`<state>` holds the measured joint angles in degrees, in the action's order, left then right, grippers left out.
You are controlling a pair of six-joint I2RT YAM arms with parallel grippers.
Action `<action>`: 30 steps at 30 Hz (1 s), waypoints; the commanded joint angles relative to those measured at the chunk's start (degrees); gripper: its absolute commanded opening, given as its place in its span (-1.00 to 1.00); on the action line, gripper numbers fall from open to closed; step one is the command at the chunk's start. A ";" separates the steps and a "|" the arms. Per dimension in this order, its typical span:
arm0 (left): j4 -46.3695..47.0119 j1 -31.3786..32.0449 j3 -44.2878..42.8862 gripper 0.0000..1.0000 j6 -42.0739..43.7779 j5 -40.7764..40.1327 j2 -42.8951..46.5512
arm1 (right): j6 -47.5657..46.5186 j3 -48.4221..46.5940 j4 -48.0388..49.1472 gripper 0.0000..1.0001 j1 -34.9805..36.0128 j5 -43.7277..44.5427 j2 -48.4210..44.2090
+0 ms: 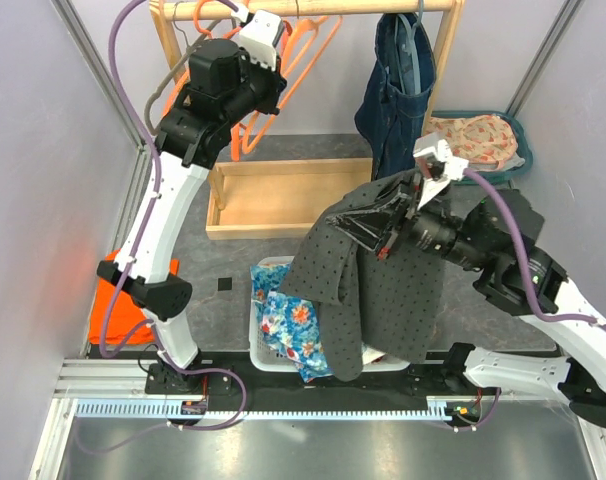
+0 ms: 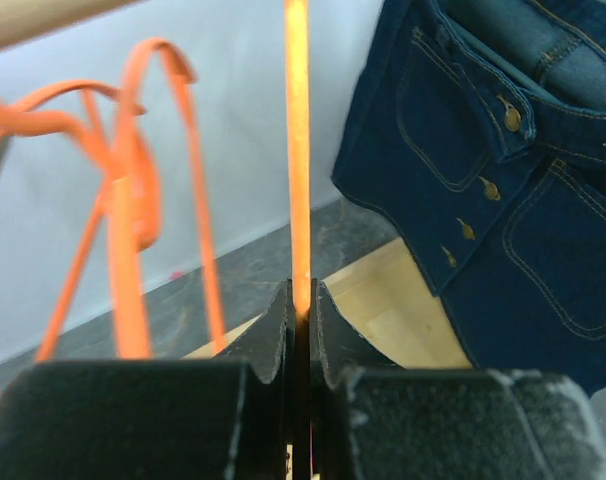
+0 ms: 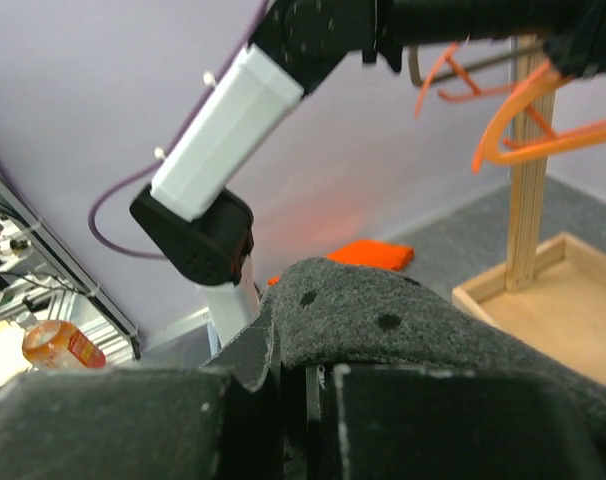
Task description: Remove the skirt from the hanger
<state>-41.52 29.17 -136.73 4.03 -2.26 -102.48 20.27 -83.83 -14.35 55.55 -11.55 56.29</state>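
A grey skirt (image 1: 383, 290) with black dots hangs from my right gripper (image 1: 391, 232), which is shut on its upper edge. It drapes down over the white basket, well apart from the rack. In the right wrist view the skirt (image 3: 403, 320) bulges over the right gripper (image 3: 293, 350). My left gripper (image 1: 280, 85) is up at the wooden rail and is shut on an orange hanger (image 1: 305, 55). In the left wrist view the hanger (image 2: 298, 150) is a thin bar pinched between the jaws of the left gripper (image 2: 301, 300). No cloth shows on it.
Other orange hangers (image 2: 133, 200) hang beside it on the rail (image 1: 313, 8). A denim garment (image 1: 398, 85) hangs at the rail's right. The rack's wooden base (image 1: 273, 195), a white basket (image 1: 268, 265) of floral cloth, a teal basket (image 1: 518, 125) and an orange cloth (image 1: 108, 300) lie around.
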 commanded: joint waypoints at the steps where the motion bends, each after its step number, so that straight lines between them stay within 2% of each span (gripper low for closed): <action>1: 3.99 -1.48 -3.55 -0.97 -3.42 8.48 -1.41 | 1.52 2.00 4.59 -1.00 0.09 1.62 -1.54; 12: 4.51 -5.09 -5.39 -0.97 -5.88 8.24 -4.22 | 5.04 10.00 9.34 -1.00 0.09 0.57 -1.28; 30: 2.23 -5.26 1.72 -0.97 -4.47 5.69 -3.26 | 9.35 18.88 9.43 -1.00 0.09 4.34 -4.17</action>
<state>-40.66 24.47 -136.64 0.67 6.15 -106.26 28.21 -66.04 -7.31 55.55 -8.23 54.02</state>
